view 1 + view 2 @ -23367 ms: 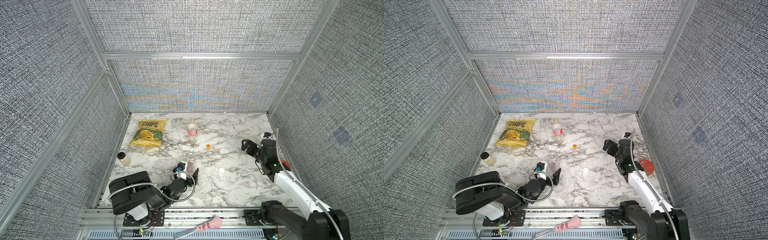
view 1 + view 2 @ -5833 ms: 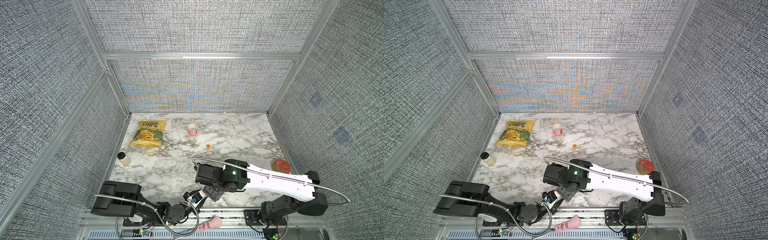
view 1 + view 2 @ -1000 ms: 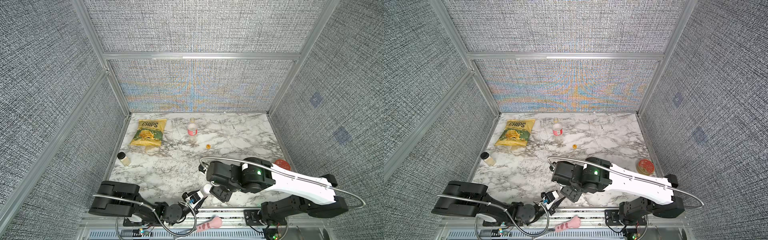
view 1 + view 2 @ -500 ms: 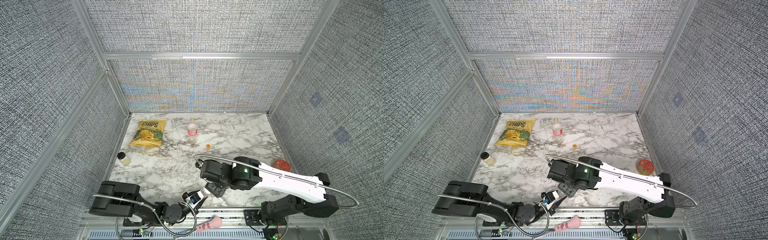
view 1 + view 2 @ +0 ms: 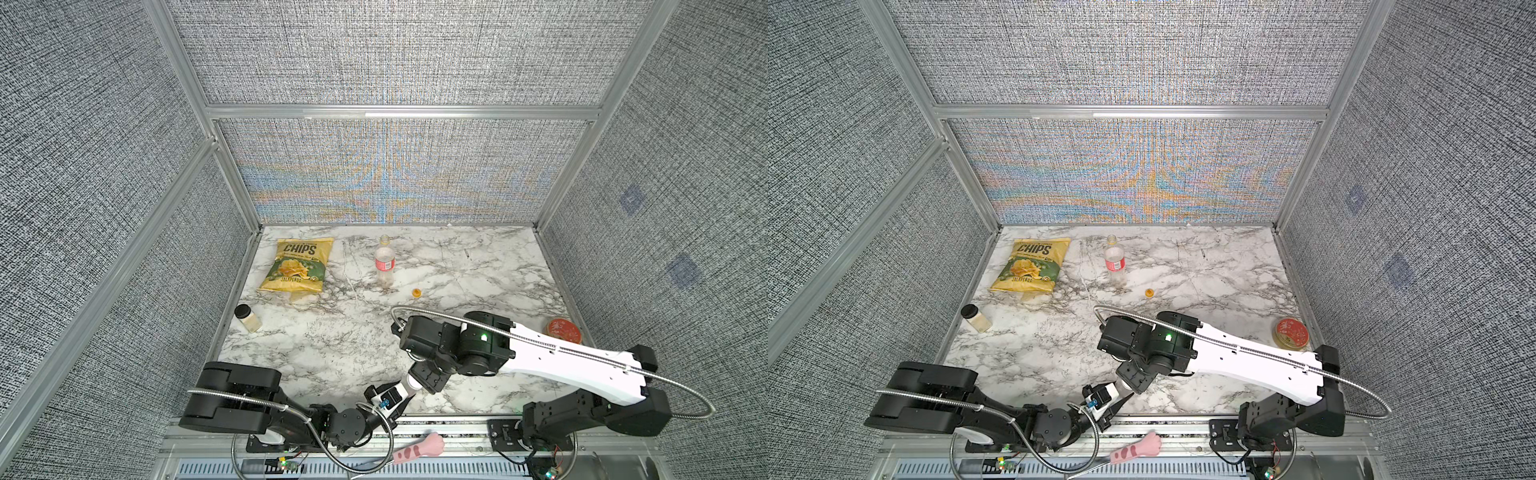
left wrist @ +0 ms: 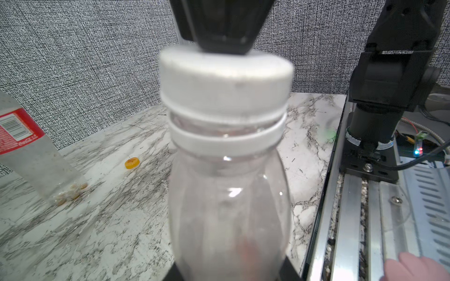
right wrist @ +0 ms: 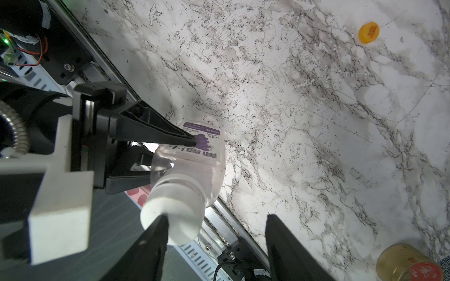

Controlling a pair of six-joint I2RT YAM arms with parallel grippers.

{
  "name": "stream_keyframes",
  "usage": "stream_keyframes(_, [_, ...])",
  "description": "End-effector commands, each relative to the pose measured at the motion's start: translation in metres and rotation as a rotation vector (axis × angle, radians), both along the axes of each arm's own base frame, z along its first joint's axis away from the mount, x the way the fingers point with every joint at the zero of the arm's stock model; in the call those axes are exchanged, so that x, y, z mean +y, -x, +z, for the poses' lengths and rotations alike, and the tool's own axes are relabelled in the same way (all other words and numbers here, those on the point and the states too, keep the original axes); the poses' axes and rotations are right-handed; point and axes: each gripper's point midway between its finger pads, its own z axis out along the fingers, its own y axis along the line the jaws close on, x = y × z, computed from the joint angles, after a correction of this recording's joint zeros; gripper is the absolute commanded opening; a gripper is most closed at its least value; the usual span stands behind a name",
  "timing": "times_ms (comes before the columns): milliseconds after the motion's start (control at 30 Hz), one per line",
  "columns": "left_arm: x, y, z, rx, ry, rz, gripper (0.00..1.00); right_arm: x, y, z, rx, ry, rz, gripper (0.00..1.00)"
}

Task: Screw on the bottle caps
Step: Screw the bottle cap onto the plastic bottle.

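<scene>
Left gripper (image 5: 385, 400) stays clamped on the short bottle (image 7: 192, 160) at the front edge of the marble table (image 5: 478, 270), just where you had it a second ago. The white cap (image 6: 225, 85), which lay loose on the marble earlier, now sits on that bottle's neck. Your right gripper (image 7: 216, 216) has come in from the right since earlier. Its jaws stand apart, with one finger (image 7: 151, 238) just above the cap's top and the other clear of it.

The short bottle is clear with a faint pink tint and a purple-printed label, and it is tilted with its neck toward the right gripper. A band of clear neck shows between the cap and the white ring below it.

Count from the left in both top views: one black-lidded jar (image 5: 247, 318), one chips bag (image 5: 297, 266), one tall bottle (image 5: 384, 266) standing uncapped, one orange cap (image 5: 417, 292) just beside it, and one red tin (image 5: 563, 330). That makes two bottles and two caps.
</scene>
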Motion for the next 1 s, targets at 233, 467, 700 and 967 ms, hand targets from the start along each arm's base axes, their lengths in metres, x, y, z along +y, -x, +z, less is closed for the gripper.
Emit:
stream_keyframes(233, [-0.003, 0.002, 0.019, -0.010, 0.085, -0.002, 0.34, 0.000, -0.004, 0.007, -0.005, 0.001, 0.003, 0.66])
stream_keyframes(467, [-0.003, 0.002, 0.020, -0.013, 0.086, 0.000, 0.34, 0.002, 0.013, 0.027, 0.036, -0.088, 0.081, 0.67])
stream_keyframes(700, [-0.003, 0.002, 0.019, -0.014, 0.082, 0.001, 0.34, 0.000, 0.035, 0.040, 0.019, -0.106, 0.193, 0.61])
stream_keyframes(967, [-0.003, 0.002, 0.018, -0.014, 0.080, 0.002, 0.34, -0.005, 0.033, 0.015, -0.029, 0.046, 0.222, 0.59])
